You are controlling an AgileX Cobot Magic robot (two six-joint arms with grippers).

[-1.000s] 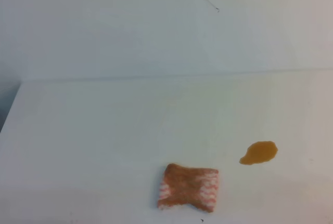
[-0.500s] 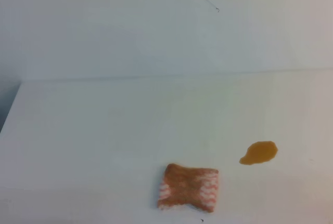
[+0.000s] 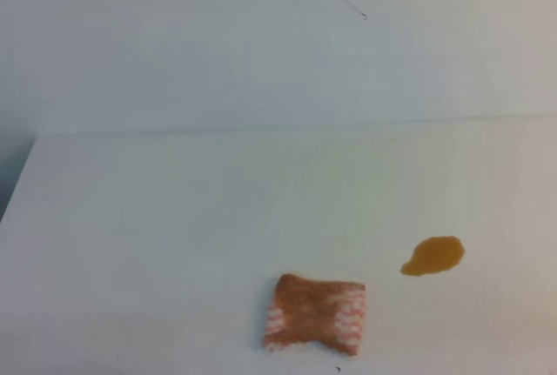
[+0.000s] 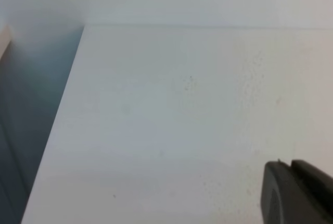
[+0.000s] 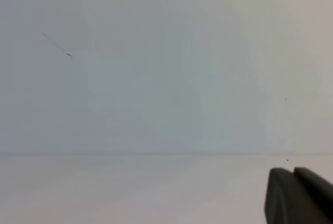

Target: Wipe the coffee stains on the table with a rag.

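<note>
Nearest the front edge of the table [image 3: 157, 218] lies the rag [image 3: 314, 313], flat and alone, nothing touching it. A little farther back and to its right sits the coffee stain [image 3: 432, 255], well apart from the cloth. Neither claw shows from above. The right gripper [image 5: 299, 195] pokes into its wrist view, fingers pressed together, empty. The left gripper [image 4: 296, 192] looks the same, fingers together over bare tabletop. Beyond, a plain wall [image 3: 218, 44].
</note>
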